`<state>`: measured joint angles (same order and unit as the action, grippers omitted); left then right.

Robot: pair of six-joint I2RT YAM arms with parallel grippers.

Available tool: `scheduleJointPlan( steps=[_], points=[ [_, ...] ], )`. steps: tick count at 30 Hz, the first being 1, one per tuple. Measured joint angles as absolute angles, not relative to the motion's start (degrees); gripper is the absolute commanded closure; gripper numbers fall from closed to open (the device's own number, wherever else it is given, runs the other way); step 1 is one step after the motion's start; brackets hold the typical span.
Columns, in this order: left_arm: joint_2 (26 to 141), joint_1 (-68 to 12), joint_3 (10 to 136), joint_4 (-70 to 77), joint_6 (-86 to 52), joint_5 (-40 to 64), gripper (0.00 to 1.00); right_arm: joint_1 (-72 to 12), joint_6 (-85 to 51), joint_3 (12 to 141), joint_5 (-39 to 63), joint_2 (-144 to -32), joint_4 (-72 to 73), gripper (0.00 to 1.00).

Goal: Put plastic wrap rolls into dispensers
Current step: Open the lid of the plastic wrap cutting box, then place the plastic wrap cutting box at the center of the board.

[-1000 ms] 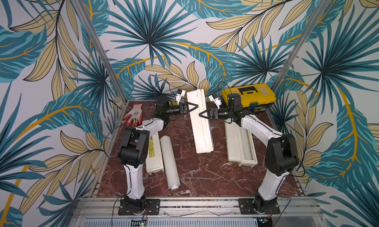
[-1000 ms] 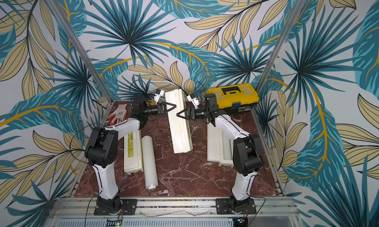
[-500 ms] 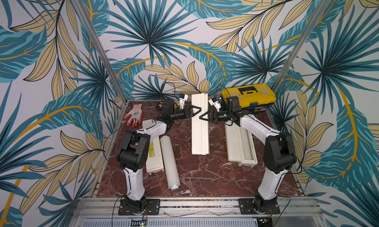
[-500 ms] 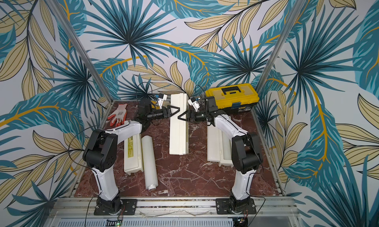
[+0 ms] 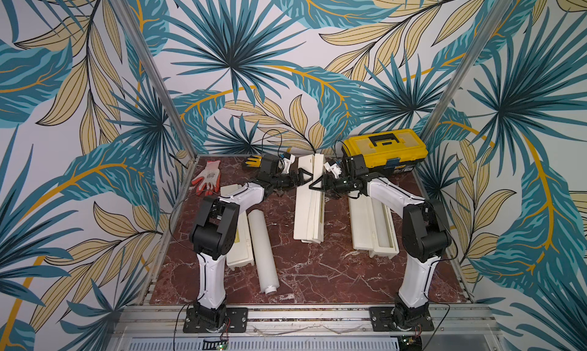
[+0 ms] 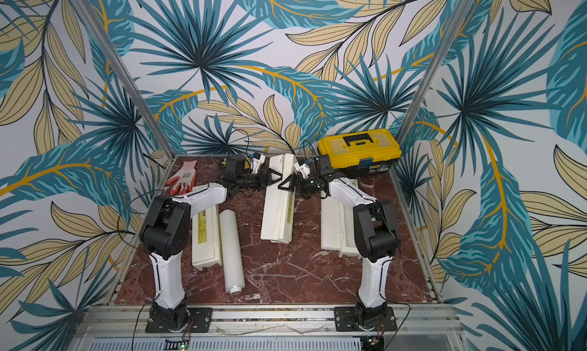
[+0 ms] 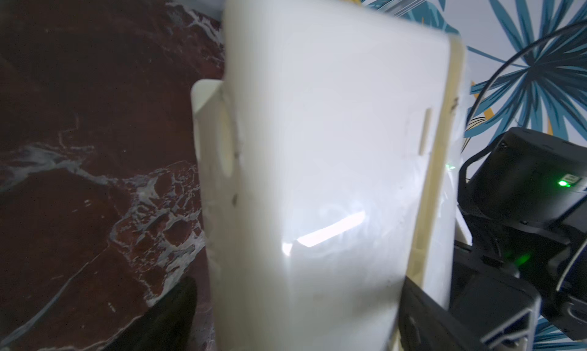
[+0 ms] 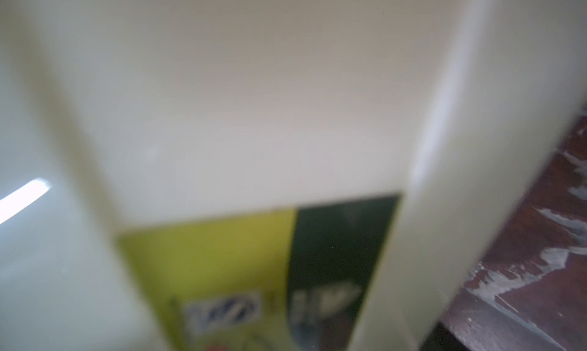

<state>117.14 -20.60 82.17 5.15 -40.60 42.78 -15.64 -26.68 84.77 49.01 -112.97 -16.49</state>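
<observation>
Two grippers flank the middle dispenser [image 5: 306, 213]

In both top views, two dispensers lie lengthwise on the counter [image 5: 317, 270] and a third is held above it. The middle dispenser [image 6: 274, 213] is in the air between the two arms. The left gripper [image 5: 305, 177] reaches its far half from one side and the right gripper [image 5: 316, 183] from the other, their tips close together. The left dispenser [image 5: 243, 248] lies closed, label up, partly behind the left arm. A loose roll [image 5: 263, 248] lies just beside it, core stub toward the near edge. The right dispenser [image 5: 360, 225] lies open under the right arm, and a roll [image 5: 379, 225] appears to sit in its trough. A toolbox [image 5: 386, 148] stands in the far right corner, and a glove [image 5: 208, 178] lies at the far left.

In the left wrist view, the middle dispenser [image 7: 317, 175] fills the space between the left gripper's two dark fingers [image 7: 171, 317]. The jaws stand wide. That finger is clear of the dispenser's side, with a strip of counter [image 7: 79, 143] showing between them. Whether the opposite finger touches the other side I cannot tell.

The right wrist view is blurred. The middle dispenser's cream wall [image 8: 254, 95] and its yellow-and-dark label [image 8: 222, 270] crowd the lens, with counter [image 8: 540, 238] at one edge. The right gripper clamps the dispenser.
</observation>
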Motion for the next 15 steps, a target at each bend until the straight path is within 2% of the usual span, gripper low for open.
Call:
scheduleJointPlan(
  steps=[5, 9, 15],
  points=[
    [119.63, -21.67, 85.82, -3.05, -37.80, 40.42, 0.08, -15.84, -26.85, 85.30, 47.09, -114.37, -19.51, 0.51],
    [122.54, -22.48, 93.27, -14.04, -34.57, 37.23, 0.11, -15.94, -26.96, 86.91, 45.28, -114.98, -22.24, 0.52],
    [128.05, -22.46, 96.60, -26.09, -31.38, 28.34, 0.16, -16.99, -26.98, 91.46, 45.65, -114.87, -25.93, 0.51]
  ],
)
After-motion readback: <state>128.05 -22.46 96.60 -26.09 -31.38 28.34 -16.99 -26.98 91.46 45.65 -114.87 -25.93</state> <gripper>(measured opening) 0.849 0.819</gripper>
